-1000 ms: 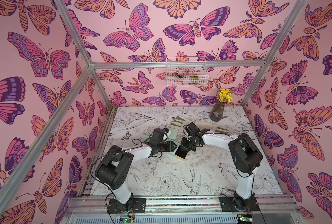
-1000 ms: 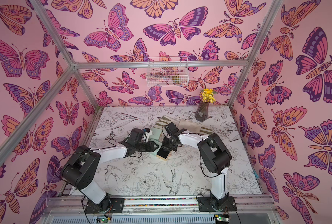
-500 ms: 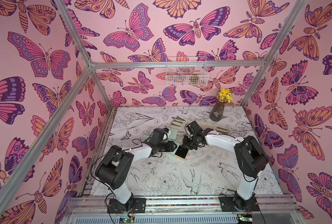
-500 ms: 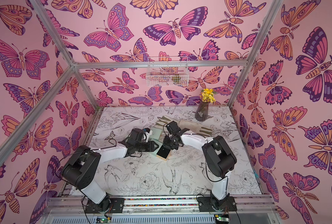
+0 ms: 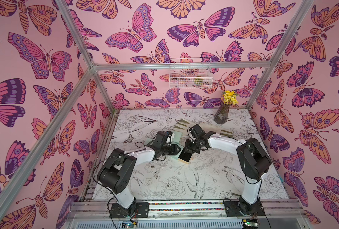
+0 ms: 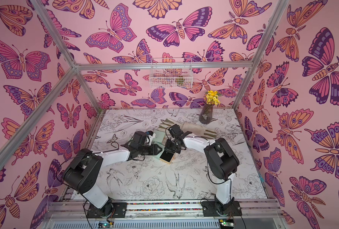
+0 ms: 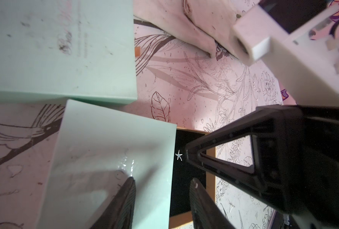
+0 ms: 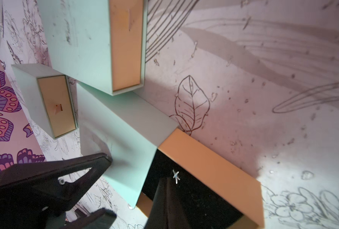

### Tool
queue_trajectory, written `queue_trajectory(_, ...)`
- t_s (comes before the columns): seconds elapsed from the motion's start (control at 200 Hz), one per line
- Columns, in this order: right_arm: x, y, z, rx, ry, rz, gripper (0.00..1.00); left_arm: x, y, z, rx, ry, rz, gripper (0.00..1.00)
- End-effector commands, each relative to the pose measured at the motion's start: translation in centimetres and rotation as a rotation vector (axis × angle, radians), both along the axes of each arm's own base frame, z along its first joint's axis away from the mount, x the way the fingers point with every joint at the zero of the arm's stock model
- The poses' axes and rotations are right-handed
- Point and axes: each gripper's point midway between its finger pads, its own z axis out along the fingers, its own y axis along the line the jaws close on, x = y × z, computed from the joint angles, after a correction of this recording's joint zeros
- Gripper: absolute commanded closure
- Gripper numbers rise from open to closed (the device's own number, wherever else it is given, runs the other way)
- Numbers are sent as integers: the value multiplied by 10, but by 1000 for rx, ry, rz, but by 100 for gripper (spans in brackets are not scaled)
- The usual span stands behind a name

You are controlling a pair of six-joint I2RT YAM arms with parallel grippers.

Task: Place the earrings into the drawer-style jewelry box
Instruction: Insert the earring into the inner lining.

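- The right tool (image 8: 163, 181) was closed and empty, its tip just beside the star earring (image 8: 176, 176).
- That earring lay on the black lining of the pulled-out drawer (image 8: 204, 156), with the right arm the nearer.
- The left tool (image 7: 162, 179) stood narrowly apart at the mint sleeve (image 8: 125, 142); whether it gripped could not be told.
- Counted on the surface (image 8: 244, 79): one earring, one open box, two closed boxes (image 8: 55, 103).

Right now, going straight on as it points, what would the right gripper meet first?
Probably the star-shaped earring just off the shut right gripper, on the black lining of the open drawer; depth is unclear, so perhaps the lining itself.
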Motion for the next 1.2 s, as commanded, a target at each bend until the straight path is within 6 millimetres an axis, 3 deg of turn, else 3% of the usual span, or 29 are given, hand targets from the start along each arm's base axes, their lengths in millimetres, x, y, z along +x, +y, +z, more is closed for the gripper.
queue_trajectory(0.0,3,7,1,4,-5,27,98,-9,10,-23,73,60,7,52)
queue_trajectory(0.35,2,-11,-8,-99,-5,5,99,-9,10,-23,75,60,8,52)
queue_trajectory(0.691,8,-3,25,-33,-120,34,99,-6,8,-13,66,38,7,52)
queue_trajectory(0.841,6,9,17,13,-78,57,99,-5,7,-12,64,39,3,52)
queue_trajectory(1.192,4,9,0,-9,-37,55,100,-7,9,-16,73,47,5,52)
